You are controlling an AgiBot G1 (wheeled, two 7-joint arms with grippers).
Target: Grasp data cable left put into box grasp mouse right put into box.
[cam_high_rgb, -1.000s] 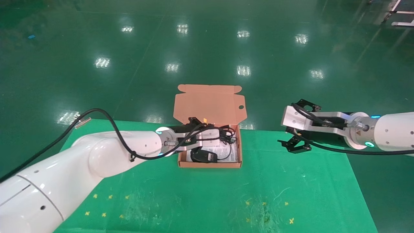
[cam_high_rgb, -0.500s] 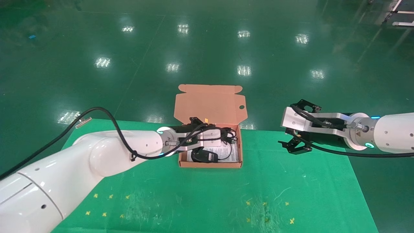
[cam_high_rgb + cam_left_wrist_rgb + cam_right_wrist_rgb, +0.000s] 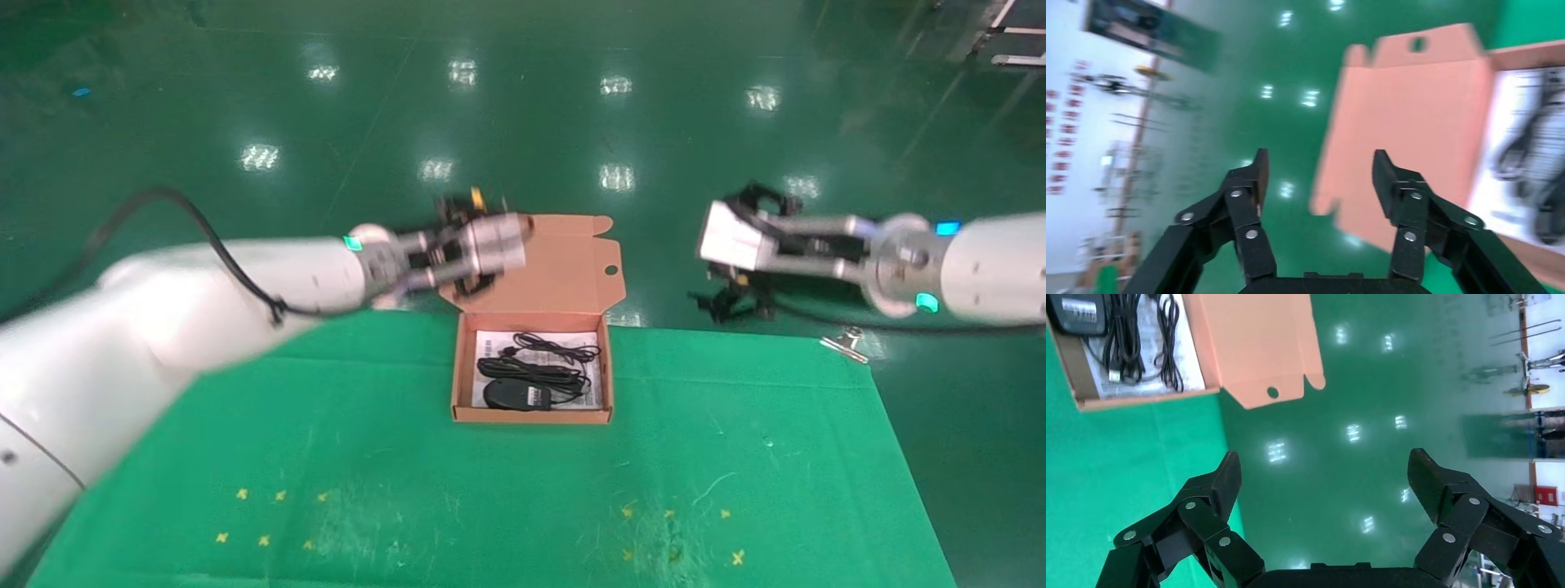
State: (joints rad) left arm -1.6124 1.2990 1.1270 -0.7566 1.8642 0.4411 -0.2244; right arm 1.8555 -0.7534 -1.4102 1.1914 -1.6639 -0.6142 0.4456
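Note:
The orange-brown box stands open at the far middle of the green mat, its lid upright. Inside on the white sheet lie the data cable at the back and the black mouse at the front, its cord bundled between them. My left gripper is open and empty, raised beside the lid's upper left edge; the left wrist view shows the lid just ahead of it. My right gripper is open and empty, raised right of the box. The right wrist view shows the mouse, the cable and the gripper.
The green mat covers the table, with small yellow crosses near the front. A metal clip lies at the mat's far right corner. Beyond the table's far edge is shiny green floor.
My left gripper has lifted up out of the box to the lid's left edge, leaving the cable in the box. My right gripper has also risen.

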